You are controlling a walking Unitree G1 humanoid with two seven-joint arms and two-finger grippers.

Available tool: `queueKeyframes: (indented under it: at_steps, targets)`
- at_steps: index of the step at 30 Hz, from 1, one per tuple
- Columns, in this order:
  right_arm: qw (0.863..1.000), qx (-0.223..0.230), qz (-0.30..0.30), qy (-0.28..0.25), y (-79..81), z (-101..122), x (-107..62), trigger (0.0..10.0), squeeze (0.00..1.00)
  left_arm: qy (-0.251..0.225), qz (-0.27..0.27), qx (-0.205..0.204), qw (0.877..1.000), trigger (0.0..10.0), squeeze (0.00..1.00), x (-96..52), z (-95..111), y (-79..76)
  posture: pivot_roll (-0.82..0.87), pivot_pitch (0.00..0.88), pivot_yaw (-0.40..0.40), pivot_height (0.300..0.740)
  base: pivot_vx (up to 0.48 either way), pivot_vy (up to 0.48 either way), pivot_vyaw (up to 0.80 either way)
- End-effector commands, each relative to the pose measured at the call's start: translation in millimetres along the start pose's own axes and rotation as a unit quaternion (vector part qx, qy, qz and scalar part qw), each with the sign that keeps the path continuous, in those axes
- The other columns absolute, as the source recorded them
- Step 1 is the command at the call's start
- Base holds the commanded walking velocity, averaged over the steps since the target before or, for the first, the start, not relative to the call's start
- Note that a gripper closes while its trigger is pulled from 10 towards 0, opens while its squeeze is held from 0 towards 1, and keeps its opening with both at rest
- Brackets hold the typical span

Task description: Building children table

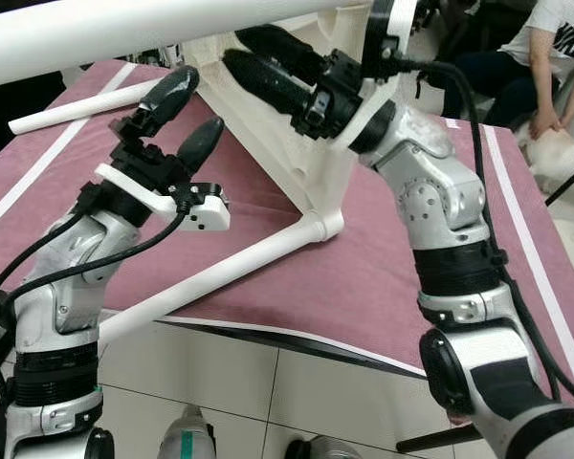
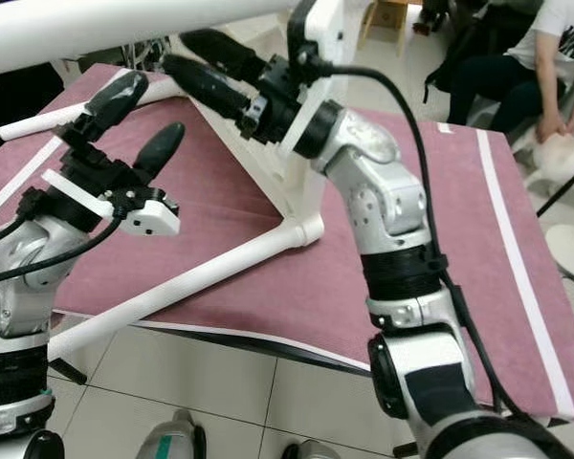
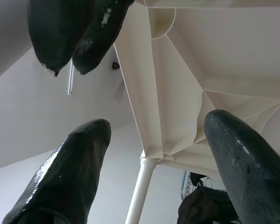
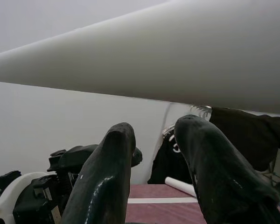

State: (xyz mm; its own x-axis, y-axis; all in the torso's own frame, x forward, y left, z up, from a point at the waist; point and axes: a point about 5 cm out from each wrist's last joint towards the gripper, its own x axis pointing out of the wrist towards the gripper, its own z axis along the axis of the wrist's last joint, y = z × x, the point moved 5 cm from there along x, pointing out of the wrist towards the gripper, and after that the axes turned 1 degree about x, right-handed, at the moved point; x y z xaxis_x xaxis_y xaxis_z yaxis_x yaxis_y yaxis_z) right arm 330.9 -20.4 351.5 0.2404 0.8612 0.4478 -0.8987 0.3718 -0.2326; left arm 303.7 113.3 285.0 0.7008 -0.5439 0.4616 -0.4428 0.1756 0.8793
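The white children's table (image 1: 268,124) lay tipped on its side on a mauve cloth with white stripes (image 1: 364,277), its ribbed underside facing the robot, one leg (image 1: 210,277) running along the cloth toward the near edge and another leg (image 1: 124,29) crossing the top of the head views. A third white leg (image 1: 77,107), joined to the table's far corner, lay on the cloth behind the left arm. The left gripper (image 1: 184,120) hovered beside the tabletop with its fingers spread apart and nothing between them; its wrist camera looked up at the ribs of the underside (image 3: 177,93) and a leg socket, detail the head views barely gave. The right gripper (image 1: 258,57) reached against the underside near the upper leg, fingers slightly parted; from its wrist the big white leg (image 4: 154,60) passed just above the fingertips (image 4: 116,140), and whether they touched it could not be told. A seated person (image 1: 545,57) was at the far right.
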Motion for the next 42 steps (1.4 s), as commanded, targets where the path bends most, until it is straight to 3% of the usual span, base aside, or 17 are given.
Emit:
queueKeyframes:
  at_steps: [1, 2, 3, 5, 9, 18, 24, 27, 32, 36, 37, 39, 42]
  targets:
    - [1.000, -0.015, 0.007, -0.014, -1.5, 10, 5.2, 10.0, 0.00, 0.004, 0.230, 0.005, 0.973, 10.0, 0.00, -12.1, 1, 45.8, 0.16, 0.000, -0.046, 0.740, 0.000, 0.000, 0.00]
    - [1.000, -0.017, 0.010, -0.016, -2.2, 12, 7.0, 10.0, 0.00, 0.005, 0.229, 0.004, 0.973, 10.0, 0.00, -12.3, 2, 45.3, 0.16, 0.000, -0.046, 0.740, 0.000, 0.000, 0.00]
    - [0.997, -0.022, 0.071, -0.011, 9.2, 18, 13.4, 10.0, 0.00, 0.007, 0.227, 0.002, 0.974, 10.0, 0.00, -13.2, 3, 43.8, 0.17, 0.000, -0.054, 0.740, 0.000, 0.000, 0.00]
    - [0.997, -0.022, 0.071, -0.011, 9.2, 18, 13.4, 10.0, 0.00, 0.007, 0.227, 0.002, 0.974, 10.0, 0.00, -13.2, 3, 43.8, 0.17, 0.000, -0.054, 0.740, 0.000, 0.000, 0.00]
    - [0.975, -0.051, 0.206, 0.072, 40.9, 1, 4.9, 10.0, 0.00, 0.009, 0.226, -0.001, 0.974, 10.0, 0.00, -13.0, 4, 43.1, 0.17, 0.000, -0.060, 0.740, 0.000, 0.000, 0.00]
    - [0.970, -0.056, 0.216, 0.091, 41.7, -9, 0.5, 10.0, 0.00, 0.014, 0.227, -0.002, 0.974, 10.0, 0.00, -13.2, 4, 42.9, 0.17, 0.000, -0.061, 0.740, 0.000, 0.000, 0.00]
    - [0.972, -0.036, 0.228, 0.039, 42.5, 14, 11.9, 10.0, 0.00, 0.016, 0.227, -0.005, 0.974, 10.0, 0.00, -12.0, 4, 42.1, 0.17, 0.000, -0.054, 0.740, 0.000, 0.000, 0.00]
    - [0.966, -0.025, 0.257, 0.009, 48.9, 29, 15.7, 10.0, 0.00, 0.016, 0.227, -0.006, 0.974, 10.0, 0.00, -11.2, 4, 41.9, 0.17, 0.000, -0.054, 0.740, 0.000, 0.000, 0.00]
    - [0.961, -0.027, 0.276, 0.001, 52.3, 34, 16.6, 10.0, 0.00, 0.017, 0.227, -0.006, 0.974, 10.0, 0.00, -10.8, 5, 42.4, 0.17, 0.000, -0.054, 0.740, 0.000, 0.000, 0.00]
    - [0.967, -0.042, 0.251, 0.007, 43.1, 32, 23.0, 10.0, 0.00, 0.019, 0.227, -0.006, 0.974, 10.0, 0.00, -10.7, 5, 42.8, 0.17, 0.000, -0.058, 0.740, 0.000, 0.000, 0.00]
    - [0.974, -0.049, 0.223, 0.007, 33.5, 32, 28.1, 10.0, 0.00, 0.020, 0.227, -0.006, 0.974, 10.0, 0.00, -10.8, 5, 43.1, 0.17, 0.000, -0.059, 0.740, 0.000, 0.000, 0.00]
    - [0.974, -0.049, 0.223, 0.007, 33.5, 32, 28.1, 10.0, 0.00, 0.020, 0.227, -0.006, 0.974, 10.0, 0.00, -10.8, 5, 43.1, 0.17, 0.000, -0.059, 0.740, 0.000, 0.000, 0.00]
    - [0.984, -0.054, 0.172, -0.002, 14.4, 37, 37.7, 10.0, 0.00, 0.022, 0.226, -0.008, 0.974, 10.0, 0.00, -11.1, 5, 42.4, 0.17, 0.000, -0.057, 0.740, 0.000, 0.000, 0.00]
